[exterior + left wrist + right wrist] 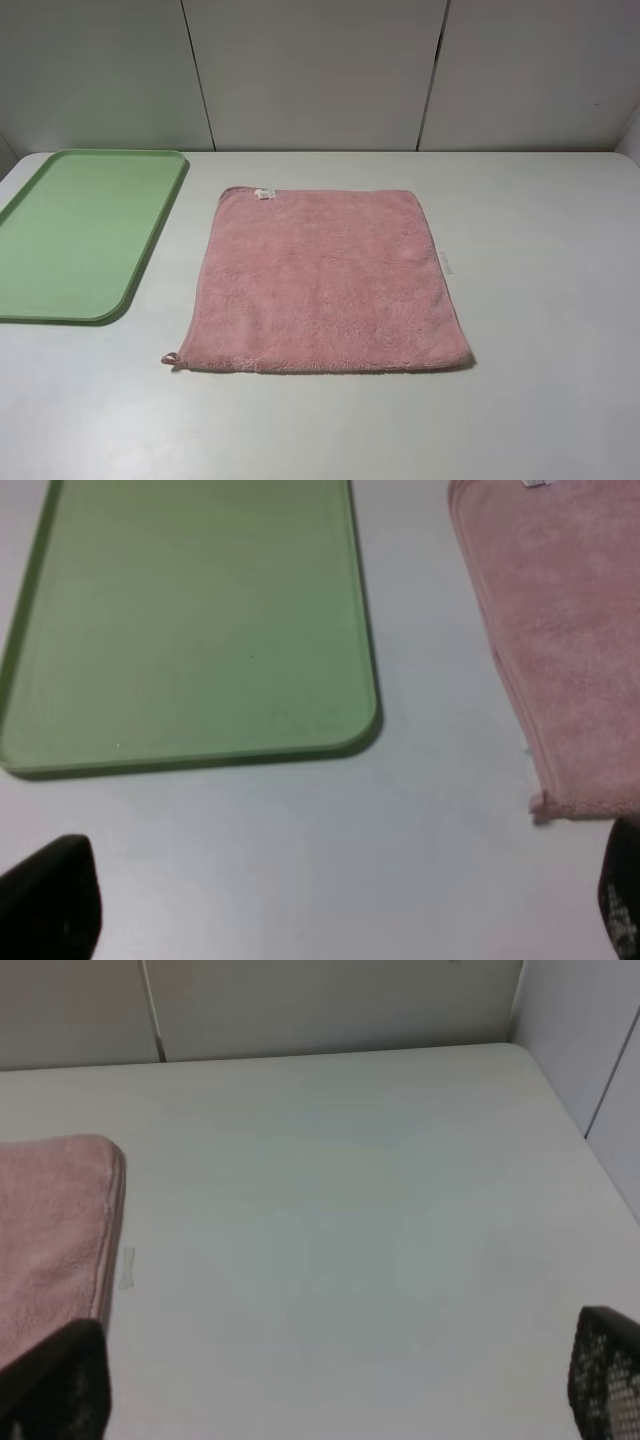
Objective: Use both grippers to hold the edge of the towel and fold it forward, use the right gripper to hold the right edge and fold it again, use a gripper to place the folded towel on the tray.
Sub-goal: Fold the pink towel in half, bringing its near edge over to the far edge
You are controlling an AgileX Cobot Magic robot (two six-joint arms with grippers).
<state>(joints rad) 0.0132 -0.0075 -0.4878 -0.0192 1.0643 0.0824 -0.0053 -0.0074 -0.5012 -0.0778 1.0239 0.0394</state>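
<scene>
While the black left gripper and right gripper gape wide and empty, pinch the fluffy pink square terry towel along its six-o'clock hem, near both corners, evenly.

One pink towel at centre frame, one green tray at left, one white surface, and two claws: left claw, right claw.

towel — plain pink, white tag | tray — pale green | table — white
</scene>
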